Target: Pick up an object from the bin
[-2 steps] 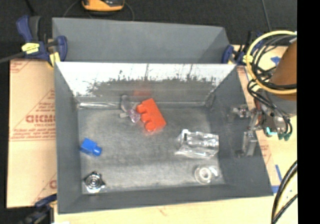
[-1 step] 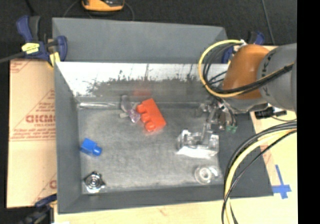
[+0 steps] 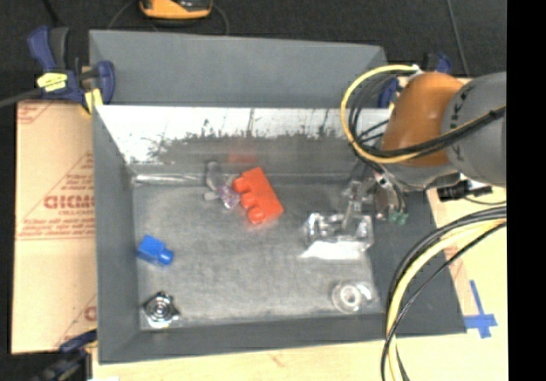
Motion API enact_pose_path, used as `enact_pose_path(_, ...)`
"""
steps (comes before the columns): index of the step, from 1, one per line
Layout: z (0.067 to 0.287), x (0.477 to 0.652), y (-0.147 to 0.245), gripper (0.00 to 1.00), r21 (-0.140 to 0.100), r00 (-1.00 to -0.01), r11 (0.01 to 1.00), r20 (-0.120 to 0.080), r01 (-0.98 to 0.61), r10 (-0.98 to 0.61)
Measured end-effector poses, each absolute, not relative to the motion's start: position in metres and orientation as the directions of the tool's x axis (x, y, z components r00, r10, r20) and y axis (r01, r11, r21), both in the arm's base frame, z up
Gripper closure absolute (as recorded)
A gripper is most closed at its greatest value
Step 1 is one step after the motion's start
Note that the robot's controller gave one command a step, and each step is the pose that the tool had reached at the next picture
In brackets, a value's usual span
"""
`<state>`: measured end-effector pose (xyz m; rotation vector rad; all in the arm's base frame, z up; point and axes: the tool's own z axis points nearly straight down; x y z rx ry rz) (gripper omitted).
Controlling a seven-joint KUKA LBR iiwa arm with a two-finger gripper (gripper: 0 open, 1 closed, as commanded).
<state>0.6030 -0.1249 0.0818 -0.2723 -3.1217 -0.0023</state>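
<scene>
My gripper reaches into the right side of the bin, just below the orange wrist cover. Under and left of it lies a clear, shiny plastic piece with a pale flat part on the bin floor. An orange-red toy brick lies at the back middle, well left of the gripper. A small clear purple-tinted thing lies against the brick's left side.
A blue block lies at the left. A round silvery metal piece sits in the front left corner. A clear ring-like thing rests near the front right. Yellow and black cables loop around the wrist.
</scene>
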Motion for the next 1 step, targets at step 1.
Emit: enact_pose_path(1,0.2754,0.6156,-0.1411,1.0,-0.003,-0.99,0.991,-0.012,0.137,0.137)
